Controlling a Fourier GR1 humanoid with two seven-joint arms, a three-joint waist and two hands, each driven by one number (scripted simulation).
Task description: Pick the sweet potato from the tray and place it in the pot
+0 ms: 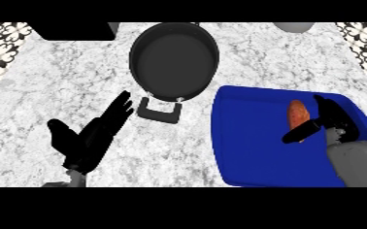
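- The dark grey round metal pot (174,60) sits on the white-and-grey marbled worktop (64,82), towards the far edge; nothing shows inside it, and its black handle (159,110) points towards the near side
- The bright blue rectangular tray (251,140) lies to the pot's right and nearer; the orange elongated sweet potato (297,115) lies in the tray's far right part
- The right robot hand (326,121) is at the sweet potato, thumb and fingers curling around it from the right
- The left robot hand (90,138) rests over the worktop to the left of the pot handle, fingers straight, gripping nothing
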